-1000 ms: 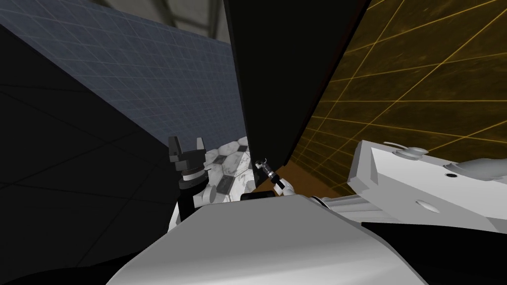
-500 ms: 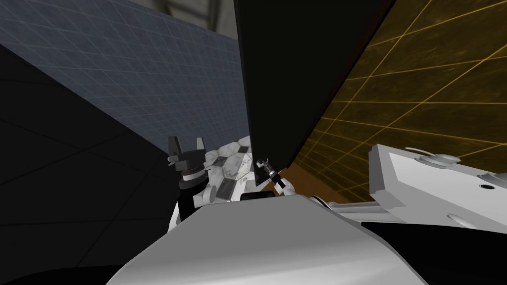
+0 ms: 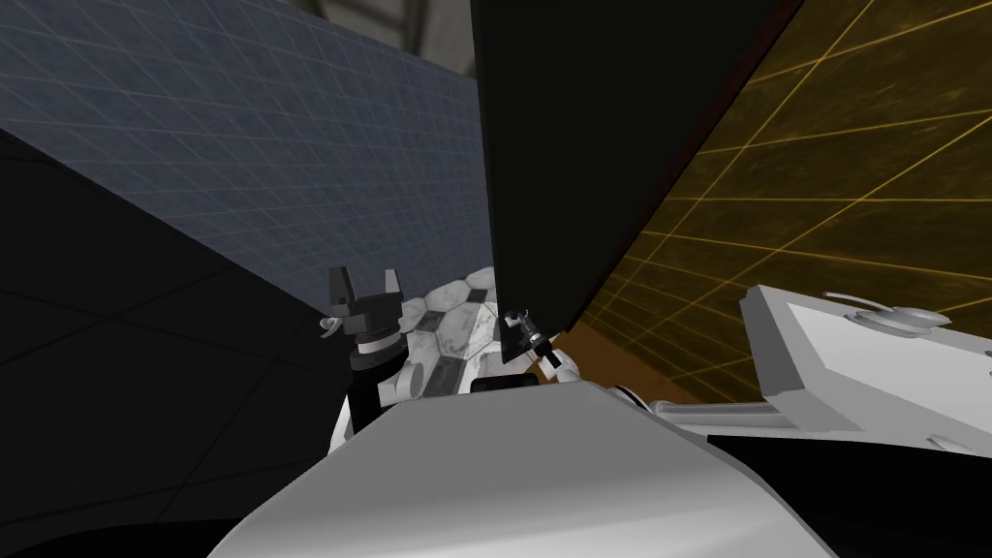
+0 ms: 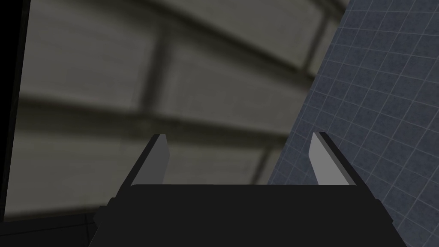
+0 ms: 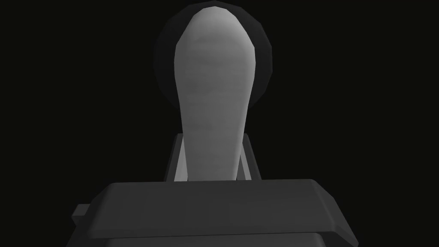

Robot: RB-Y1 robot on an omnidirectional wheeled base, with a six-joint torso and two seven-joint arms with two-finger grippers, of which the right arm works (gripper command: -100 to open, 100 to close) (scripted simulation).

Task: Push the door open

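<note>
So the right end effector is clenched on the light grey paddle-shaped lever of the flat black door panel dead ahead. I'd push along its swing arc, grip firm. The left end effector is released.

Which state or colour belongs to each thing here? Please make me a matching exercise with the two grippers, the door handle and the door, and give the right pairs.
Column 1
1. left gripper
2. right gripper
3. door handle
4. door

Column 2
a. almost black
b. open, holding nothing
c. light grey
d. shut on the door handle

Right pairs: 1-b; 2-d; 3-c; 4-a
</note>
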